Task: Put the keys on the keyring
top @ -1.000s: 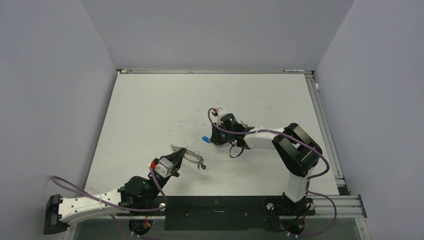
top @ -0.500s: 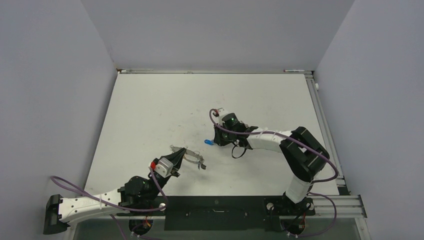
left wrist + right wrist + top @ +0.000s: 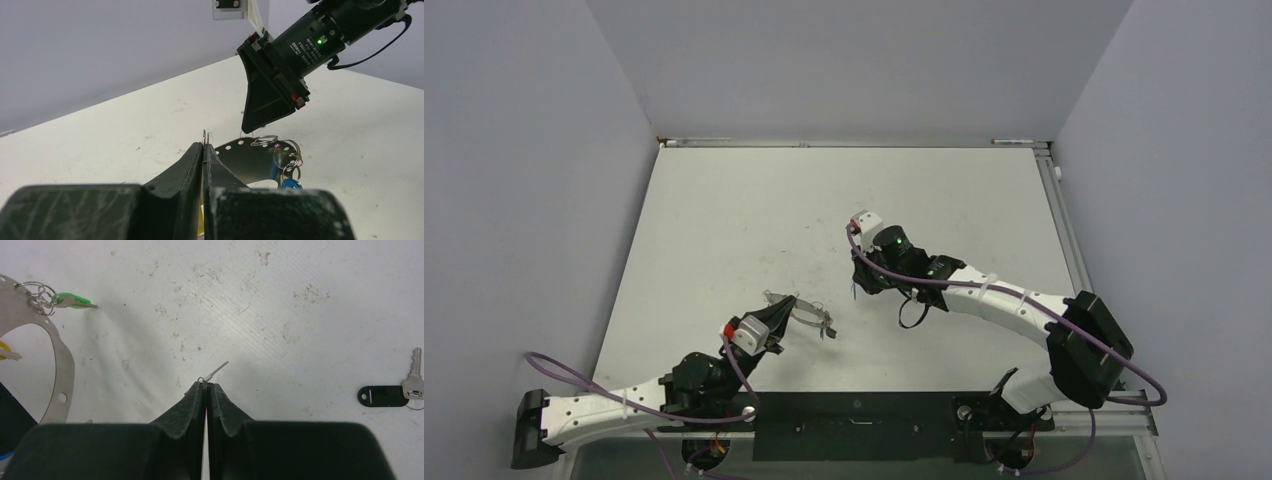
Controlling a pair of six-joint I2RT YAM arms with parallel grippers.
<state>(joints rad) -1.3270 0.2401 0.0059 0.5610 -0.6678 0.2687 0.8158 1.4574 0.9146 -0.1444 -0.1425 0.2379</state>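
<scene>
Right claw (image 3: 205,386) pinches a key (image 3: 218,368), blade angled away rightward.

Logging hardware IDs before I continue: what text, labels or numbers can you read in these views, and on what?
On the right arm's black wrist motor: white print in several lines, too small and blurred to read.
On the black key tag: no lettering visible.
No other text shows in any view.
</scene>
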